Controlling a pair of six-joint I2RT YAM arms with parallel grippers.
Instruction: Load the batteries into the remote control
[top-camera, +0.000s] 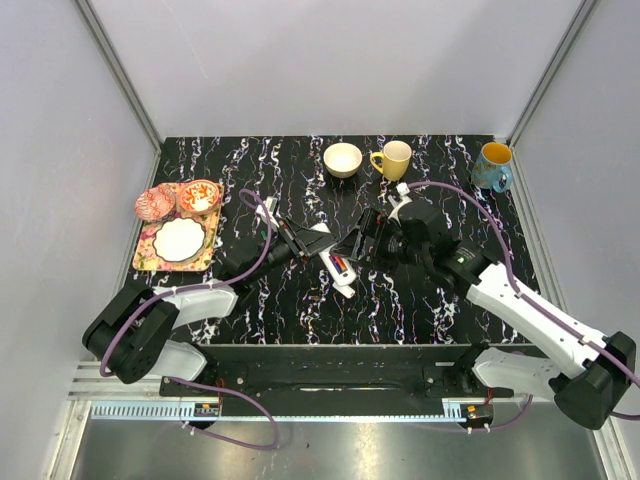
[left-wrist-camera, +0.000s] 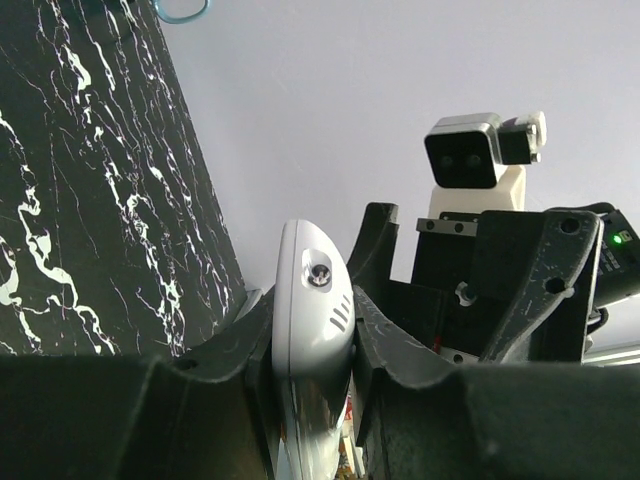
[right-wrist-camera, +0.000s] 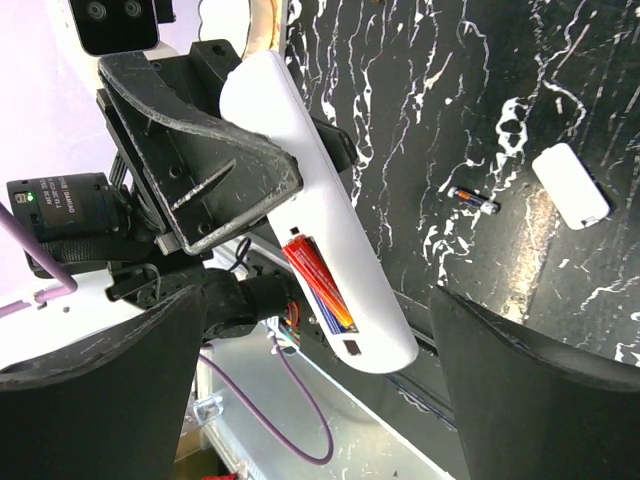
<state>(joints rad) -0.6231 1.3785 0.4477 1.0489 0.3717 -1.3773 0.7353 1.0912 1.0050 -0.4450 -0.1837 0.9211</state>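
The white remote control (right-wrist-camera: 330, 230) is clamped between my left gripper's black fingers (right-wrist-camera: 200, 170), its back turned up and its battery bay uncovered. A red-orange battery (right-wrist-camera: 308, 272) lies in the bay with a bluish battery (right-wrist-camera: 338, 310) beside it. In the left wrist view the remote (left-wrist-camera: 312, 300) sits edge-on in my left gripper (left-wrist-camera: 312, 335). My right gripper (right-wrist-camera: 315, 345) is open and empty, its fingers on either side of the remote's lower end without touching it. Another small battery (right-wrist-camera: 472, 199) lies loose on the table. In the top view the remote (top-camera: 338, 268) sits between my left gripper (top-camera: 318, 250) and my right gripper (top-camera: 365, 245).
A white battery cover (right-wrist-camera: 570, 185) lies on the black marbled table (top-camera: 440, 310). At the back stand a cream bowl (top-camera: 343, 159), a yellow mug (top-camera: 392, 160) and a blue mug (top-camera: 493, 166). A flowered tray (top-camera: 145, 258) with a plate and two pink dishes (top-camera: 152, 204) is at the left.
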